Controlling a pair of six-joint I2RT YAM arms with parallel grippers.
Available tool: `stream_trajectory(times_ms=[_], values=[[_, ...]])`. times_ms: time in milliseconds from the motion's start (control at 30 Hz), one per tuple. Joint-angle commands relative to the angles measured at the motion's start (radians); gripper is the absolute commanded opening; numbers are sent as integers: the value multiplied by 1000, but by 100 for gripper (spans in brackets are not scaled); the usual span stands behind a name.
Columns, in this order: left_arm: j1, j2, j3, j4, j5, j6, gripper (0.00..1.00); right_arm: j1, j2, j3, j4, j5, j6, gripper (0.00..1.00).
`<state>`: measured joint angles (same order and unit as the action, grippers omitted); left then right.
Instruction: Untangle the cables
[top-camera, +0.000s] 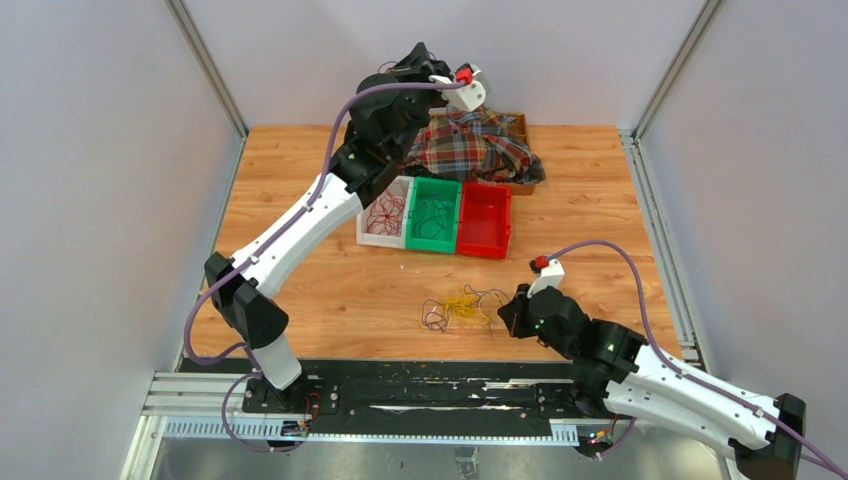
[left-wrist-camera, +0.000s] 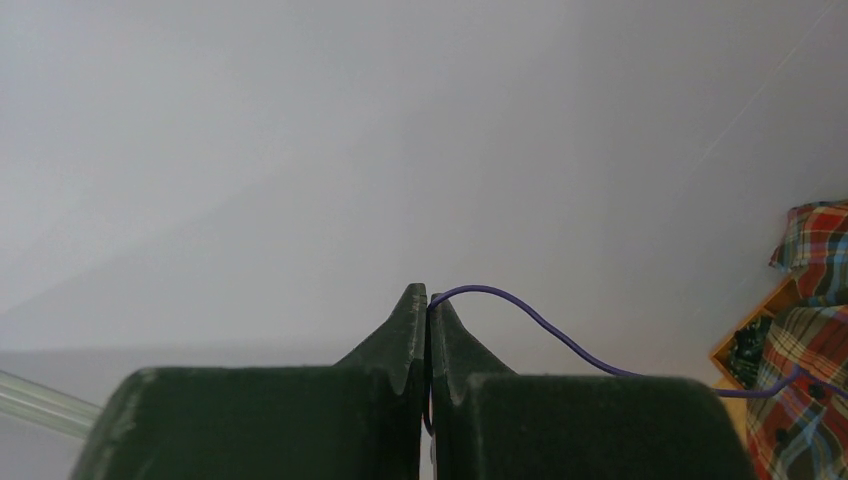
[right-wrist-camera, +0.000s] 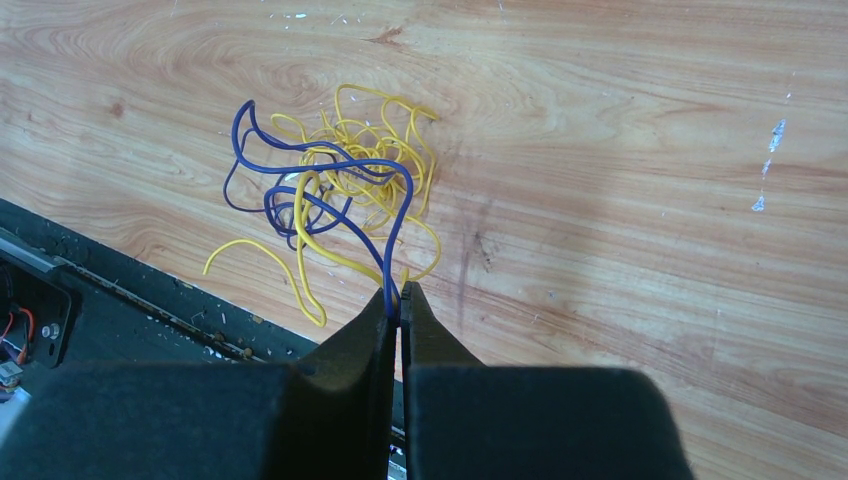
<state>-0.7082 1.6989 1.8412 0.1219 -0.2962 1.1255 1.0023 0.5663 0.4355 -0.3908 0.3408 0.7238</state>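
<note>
A tangle of thin yellow and blue-purple cables (right-wrist-camera: 335, 195) lies on the wooden table near the front edge; it also shows in the top view (top-camera: 457, 305). My right gripper (right-wrist-camera: 401, 296) is shut on a blue strand and a yellow strand at the tangle's near side, low over the table (top-camera: 505, 318). My left gripper (left-wrist-camera: 428, 297) is raised at the back by the wall (top-camera: 425, 60), shut on a thin purple cable (left-wrist-camera: 545, 325) that arcs right and down toward the plaid cloth (left-wrist-camera: 815, 300). Dark red cables (top-camera: 385, 212) and green cables (top-camera: 432, 213) lie in bins.
A white bin (top-camera: 365, 238), a green bin (top-camera: 428, 246) and a red bin (top-camera: 485, 222) stand in a row mid-table. The plaid cloth (top-camera: 475, 145) is heaped over a wooden box (top-camera: 521, 122) at the back. A black rail (top-camera: 400, 375) runs along the front edge.
</note>
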Motion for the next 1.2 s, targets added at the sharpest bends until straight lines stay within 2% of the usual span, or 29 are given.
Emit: stream_trajectory(times_ms=[0, 200, 667, 800, 1000, 1167], values=[[7, 18, 46, 79, 1, 29, 1, -11, -9, -12, -10, 15, 19, 1], [7, 18, 59, 110, -1, 40, 1, -11, 0, -14, -7, 9, 26, 0], [7, -16, -196, 106, 7, 106, 1, -11, -13, -14, -12, 13, 27, 1], [15, -6, -223, 106, -1, 126, 1, -11, -15, -20, -12, 12, 34, 1], [25, -5, -241, -21, 20, 102, 1, -11, -10, -23, -12, 18, 39, 1], [24, 33, -206, -282, 55, -2, 0, -11, 0, -17, -10, 19, 39, 1]])
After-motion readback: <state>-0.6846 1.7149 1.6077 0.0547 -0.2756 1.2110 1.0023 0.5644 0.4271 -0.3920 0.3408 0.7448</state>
